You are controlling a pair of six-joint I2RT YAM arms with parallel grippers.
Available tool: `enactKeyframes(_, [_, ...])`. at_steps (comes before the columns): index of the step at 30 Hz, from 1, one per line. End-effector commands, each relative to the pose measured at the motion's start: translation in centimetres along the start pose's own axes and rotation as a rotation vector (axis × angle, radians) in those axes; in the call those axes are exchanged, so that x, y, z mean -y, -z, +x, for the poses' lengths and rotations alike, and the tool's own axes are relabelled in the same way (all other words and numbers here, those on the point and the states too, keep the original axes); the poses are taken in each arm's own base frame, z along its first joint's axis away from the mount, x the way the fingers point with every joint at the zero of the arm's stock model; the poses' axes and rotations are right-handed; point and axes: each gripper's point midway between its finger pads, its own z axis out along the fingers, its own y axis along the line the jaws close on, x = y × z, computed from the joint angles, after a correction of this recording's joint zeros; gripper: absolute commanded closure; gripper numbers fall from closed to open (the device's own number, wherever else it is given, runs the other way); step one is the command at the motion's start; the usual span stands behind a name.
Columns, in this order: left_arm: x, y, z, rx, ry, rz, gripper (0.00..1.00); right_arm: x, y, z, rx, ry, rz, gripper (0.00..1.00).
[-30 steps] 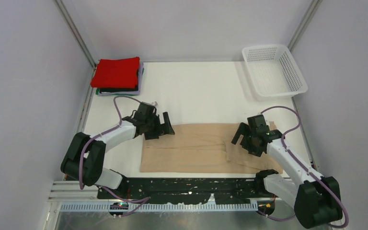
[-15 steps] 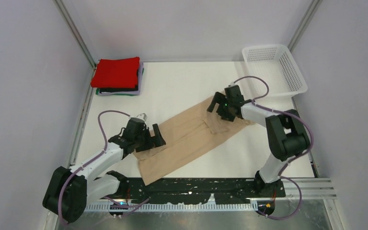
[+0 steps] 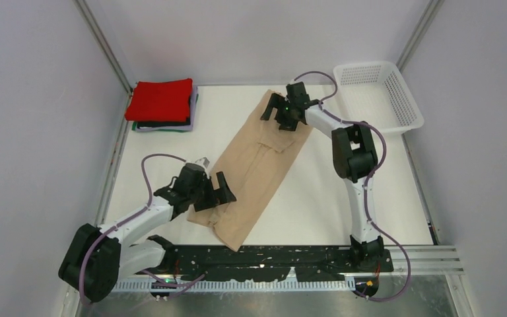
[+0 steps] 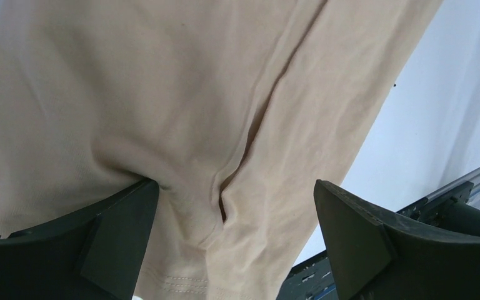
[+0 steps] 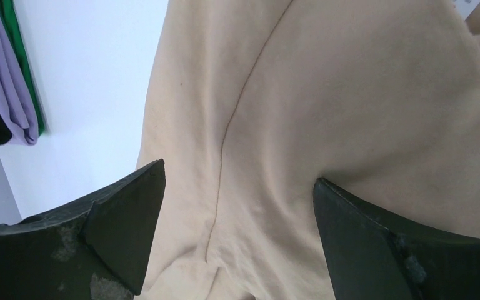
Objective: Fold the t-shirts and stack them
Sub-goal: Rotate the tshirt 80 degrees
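The plain beige t-shirt (image 3: 257,165) lies flat and folded lengthwise, diagonal from the near left to the far middle of the table. My left gripper (image 3: 212,196) is open, its jaws spread and resting on the shirt's near end, where the cloth bunches into a crease (image 4: 231,187) between them. My right gripper (image 3: 281,117) is open, reaching far, with its jaws spread on the shirt's far end (image 5: 275,125). The folded stack, with the red shirt (image 3: 162,99) on top, sits at the far left corner. Its lavender (image 5: 6,75) and green (image 5: 28,81) edges show in the right wrist view.
A white mesh basket (image 3: 399,112) stands at the far right corner. The black base rail (image 3: 290,261) runs along the near edge, just below the shirt's near corner. Side walls close the table left and right.
The shirt has turned from lying across the table to a steep diagonal. My right gripper swept far and left with its end. My left gripper drew nearer with the other end.
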Motion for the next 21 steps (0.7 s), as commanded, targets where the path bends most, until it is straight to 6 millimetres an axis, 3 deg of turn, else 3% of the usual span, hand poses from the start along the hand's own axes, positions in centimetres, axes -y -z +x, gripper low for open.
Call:
enactKeyframes(1, [3.2, -0.6, -0.8, -0.002, -0.042, 0.079, 0.01, -1.0, -1.6, -1.6, -0.031, 0.038, 0.008, 0.04])
enactKeyframes(2, [3.8, -0.7, -1.1, 0.0, -0.05, 0.092, 0.01, -0.5, -2.6, -1.5, -0.037, 0.033, 0.021, 0.05])
enactKeyframes(5, [5.2, -1.3, -1.7, 0.004, -0.066, 0.12, 0.0, -0.7, -3.4, -4.1, 0.013, 0.024, 0.028, 0.05])
enactKeyframes(6, [5.8, -1.5, -1.8, 0.004, -0.065, 0.131, 0.0, 0.2, -4.2, -4.1, 0.007, 0.013, 0.042, 0.05])
enactKeyframes(11, [8.6, -2.4, -2.3, 0.002, -0.088, 0.184, 0.01, 0.2, -5.4, -7.0, 0.069, -0.001, 0.029, 0.04])
enactKeyframes(21, [12.3, -3.2, 1.7, -0.081, -0.117, 0.256, 0.0, 0.1, -6.2, -11.7, 0.255, 0.019, 0.039, 0.05])
